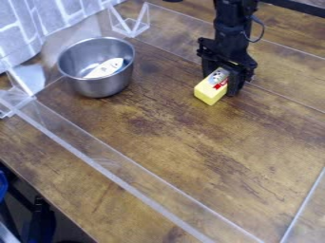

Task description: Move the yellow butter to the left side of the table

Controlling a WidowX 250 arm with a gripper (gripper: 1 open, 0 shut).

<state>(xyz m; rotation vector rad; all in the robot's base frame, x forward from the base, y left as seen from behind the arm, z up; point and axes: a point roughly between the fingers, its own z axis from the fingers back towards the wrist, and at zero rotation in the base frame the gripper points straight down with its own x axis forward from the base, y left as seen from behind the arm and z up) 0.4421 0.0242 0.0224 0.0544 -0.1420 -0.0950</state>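
The yellow butter (pixel 210 92) is a small yellow block lying on the wooden table toward the back right. My black gripper (pixel 221 76) points straight down over the block's far end, with its fingers closed on that end. A red and white patch is printed on the butter. Its near end sticks out toward the camera.
A metal bowl (pixel 94 66) with a pale object inside stands at the back left. A clear plastic wall (pixel 89 152) runs diagonally across the wooden table (pixel 178 142), with more clear panels at the back. A white cloth (pixel 32 38) hangs at the far left.
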